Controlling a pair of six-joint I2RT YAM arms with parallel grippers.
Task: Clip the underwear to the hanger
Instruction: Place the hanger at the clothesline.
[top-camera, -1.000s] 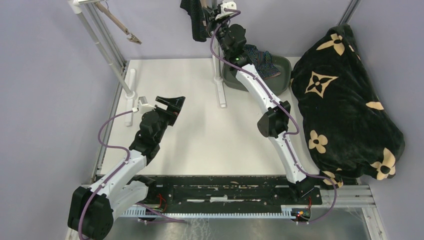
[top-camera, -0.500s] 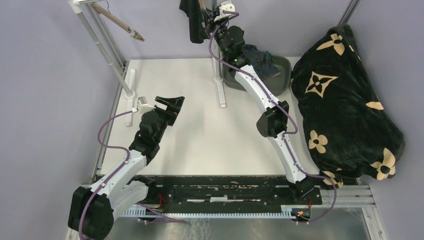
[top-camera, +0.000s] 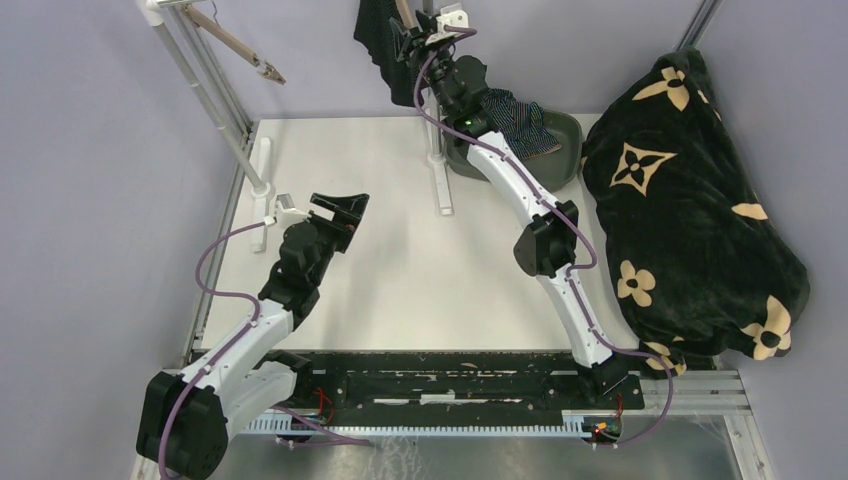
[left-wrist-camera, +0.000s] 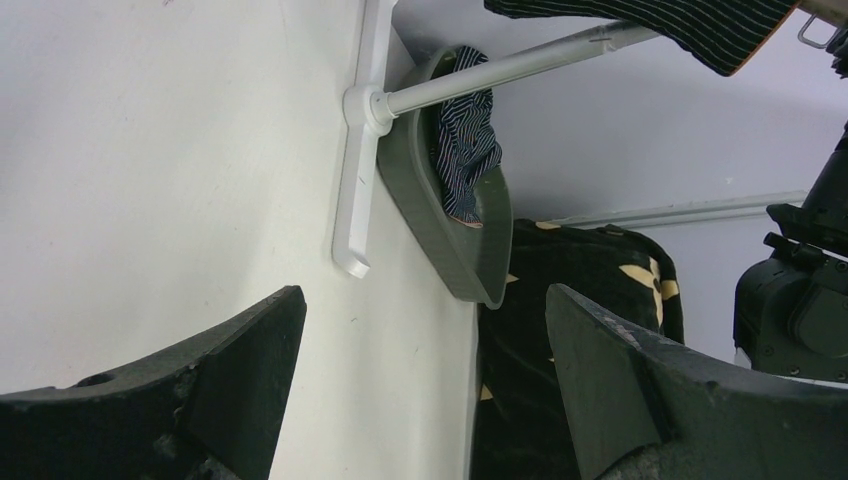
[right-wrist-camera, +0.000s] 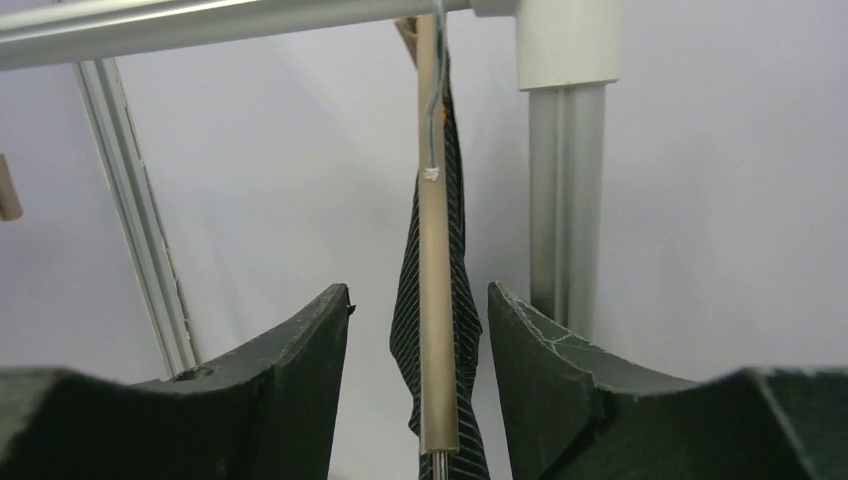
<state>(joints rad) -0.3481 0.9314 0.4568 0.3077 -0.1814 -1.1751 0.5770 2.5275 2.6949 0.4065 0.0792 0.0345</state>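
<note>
The black pinstriped underwear (top-camera: 375, 40) hangs from the wooden hanger (top-camera: 405, 12) on the rail at the back. My right gripper (top-camera: 408, 38) is raised to it. In the right wrist view my right gripper (right-wrist-camera: 418, 290) is open, and the hanger's wooden bar (right-wrist-camera: 437, 250) stands between the fingers without touching them. The pinstriped underwear (right-wrist-camera: 460, 310) hangs just behind the bar. The navy striped underwear (top-camera: 518, 115) lies in a grey-green basin (top-camera: 565, 150). My left gripper (top-camera: 340, 208) hovers open over the table's left side, holding nothing.
A big black blanket (top-camera: 690, 200) with tan flowers fills the right side. A second wooden hanger (top-camera: 240, 48) hangs at the back left by the rack's slanted post (top-camera: 205, 90). The rack's white foot (left-wrist-camera: 355, 150) lies on the table beside the basin (left-wrist-camera: 440, 240).
My right gripper has gone from shut to open around the hanger bar. The hanger and pinstriped underwear have shifted slightly left. The left arm has not moved.
</note>
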